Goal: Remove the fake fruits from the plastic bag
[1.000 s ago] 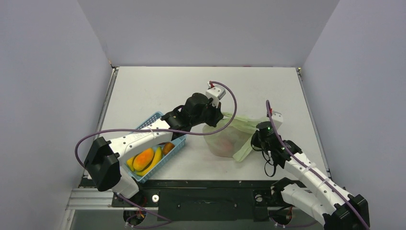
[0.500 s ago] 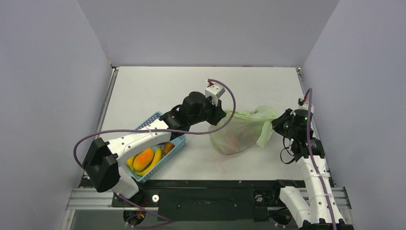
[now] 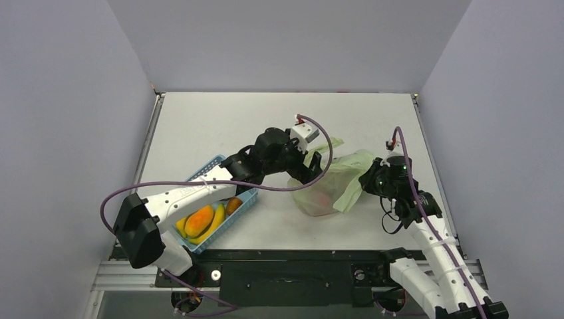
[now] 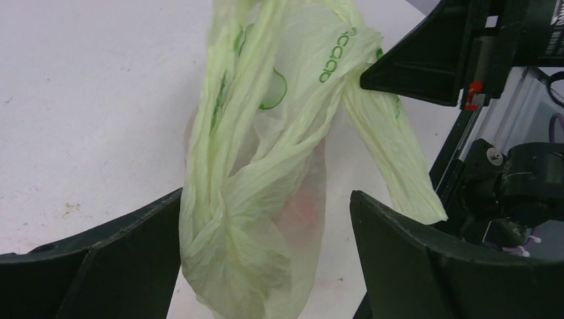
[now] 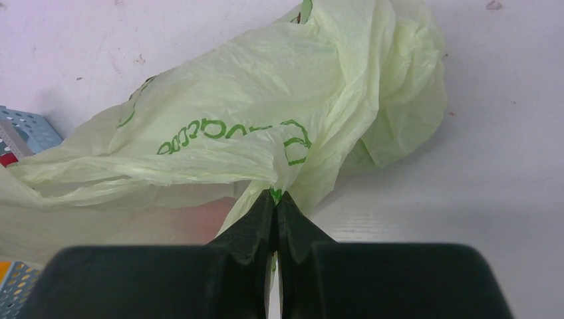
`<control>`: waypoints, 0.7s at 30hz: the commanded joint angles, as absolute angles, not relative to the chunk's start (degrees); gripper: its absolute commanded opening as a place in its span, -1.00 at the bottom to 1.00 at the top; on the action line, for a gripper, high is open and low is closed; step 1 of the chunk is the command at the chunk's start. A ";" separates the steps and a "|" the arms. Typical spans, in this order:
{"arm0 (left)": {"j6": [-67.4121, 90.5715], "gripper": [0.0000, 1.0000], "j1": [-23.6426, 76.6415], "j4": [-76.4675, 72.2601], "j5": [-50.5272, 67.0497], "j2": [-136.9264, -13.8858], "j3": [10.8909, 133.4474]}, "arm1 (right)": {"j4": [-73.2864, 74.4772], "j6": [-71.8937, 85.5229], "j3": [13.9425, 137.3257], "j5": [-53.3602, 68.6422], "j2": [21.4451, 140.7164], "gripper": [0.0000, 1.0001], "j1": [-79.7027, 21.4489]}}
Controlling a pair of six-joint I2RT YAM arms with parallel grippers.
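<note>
The plastic bag (image 3: 330,186) sits on the counter (image 3: 219,126) between both tools, with its long axis running left to right. The right tool (image 5: 276,199) is clamped on the bag. The left tool (image 4: 266,226) stands apart, straddling the bag's twisted upper part (the nearer arm). The fake fruits (image 4: 302,206) are inside, visible only as a reddish blur.

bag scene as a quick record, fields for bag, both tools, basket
bag: pale green, bunched on table
right tool: shut on bag's edge
left tool: open, jaws either side of bag's twisted part
inside bag: reddish shape shows through, kind unclear
basket: blue, left of bag, holds bananas and orange fruit
</note>
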State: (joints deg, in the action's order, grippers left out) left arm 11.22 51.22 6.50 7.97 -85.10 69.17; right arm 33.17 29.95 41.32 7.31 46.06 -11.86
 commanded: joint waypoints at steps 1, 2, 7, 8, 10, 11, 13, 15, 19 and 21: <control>12.05 0.70 52.54 11.45 5.31 -85.55 78.70 | 32.23 28.42 41.01 5.27 43.19 -1.00 -12.32; 13.10 0.70 52.55 11.92 2.58 -86.12 79.47 | 32.11 28.40 40.86 5.40 42.66 -1.00 -12.31; 16.25 0.70 53.76 14.65 -7.46 -89.06 85.16 | 31.19 28.62 40.18 7.47 40.45 -1.00 -12.26; 16.35 0.70 54.24 15.09 -7.95 -90.40 86.75 | 31.15 28.86 40.08 8.39 39.91 -1.00 -12.27; 16.62 0.70 54.92 15.36 -8.80 -92.64 89.18 | 30.89 29.29 39.75 9.84 38.97 -1.00 -12.25; 16.66 0.70 55.15 15.54 -9.87 -93.43 89.98 | 30.77 29.52 39.62 10.24 38.69 -1.00 -12.28; 16.68 0.70 56.00 16.90 -12.15 -96.45 92.57 | 30.70 29.62 39.48 11.00 37.72 -1.00 -12.30; 16.36 0.70 56.59 18.01 -13.66 -98.08 94.66 | 30.94 29.38 39.48 11.46 36.84 -1.00 -12.30; 16.89 0.69 57.46 20.63 -20.96 -99.75 97.23 | 31.60 29.05 39.77 11.97 36.67 -1.00 -12.30; 17.96 0.68 57.68 21.26 -26.26 -99.62 96.85 | 31.63 29.20 39.70 12.34 36.66 -1.00 -12.30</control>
